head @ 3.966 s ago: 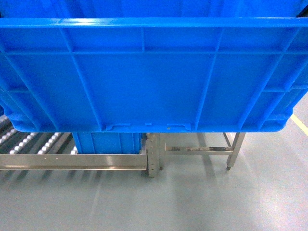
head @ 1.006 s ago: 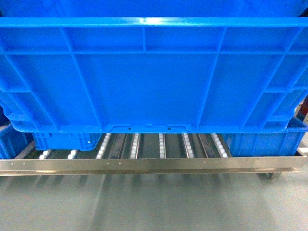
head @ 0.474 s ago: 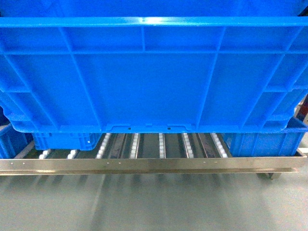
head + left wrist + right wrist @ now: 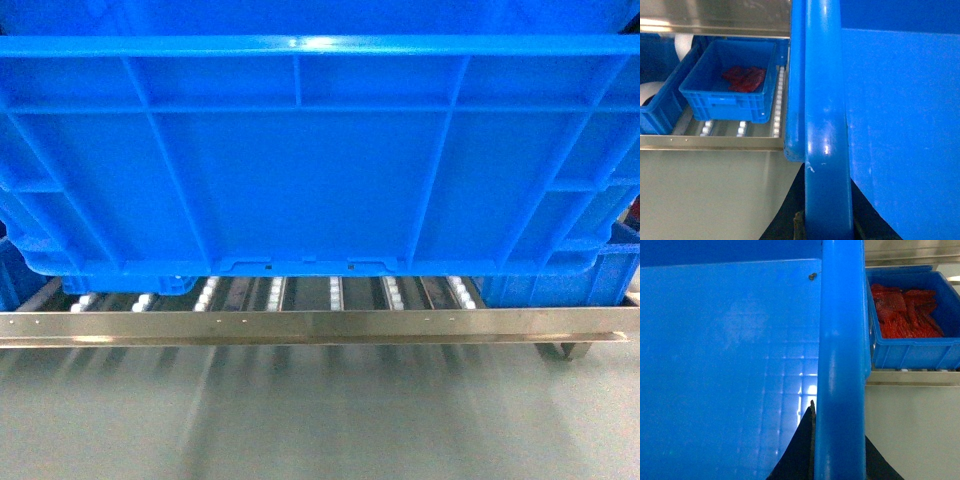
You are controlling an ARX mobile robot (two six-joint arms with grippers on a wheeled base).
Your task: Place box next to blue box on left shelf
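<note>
At bottom centre of the left wrist view, the left gripper [image 4: 826, 227] pinches the box [image 4: 300, 160] by its rim; the box fills the head view above the left shelf [image 4: 300, 325] — right gripper [image 4: 832, 460] clamps the opposite rim.

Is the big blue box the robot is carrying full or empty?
Empty, as far as shown. Both wrist views look into the box and show only bare blue floor and walls; the rest of the inside is out of view.

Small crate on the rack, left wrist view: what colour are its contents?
Red. The items lying in the small crate show best in the left wrist view.
</note>
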